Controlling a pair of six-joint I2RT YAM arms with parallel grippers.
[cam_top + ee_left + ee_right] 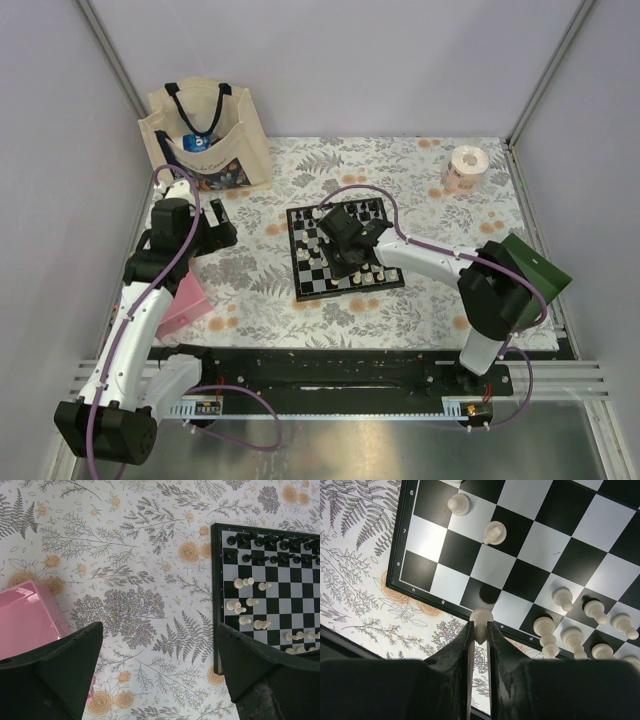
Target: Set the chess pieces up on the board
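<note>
1. Overhead, the black right gripper point(356, 268) covers the middle of your small black-and-white chequered chessboard point(294, 250), hiding squares beneath.
2. The tiny black and cream plastic chessmen point(318, 243) there are too small to tell by type.
3. In your right wrist view, a cream chessman point(481, 617) is pinched between dark fingers point(452, 665); its round base and narrower body show, type unclear.
4. Your left wrist view cuts the chessboard at the right edge; a dark finger point(265, 675) of the left gripper point(160, 626) hides its near corner.
5. The glossy pink box point(25, 610) is cut by the left edge and partly covered by the other finger.
6. A blue item point(197, 143) inside the cream tote bag point(250, 140) is mostly hidden.
</note>
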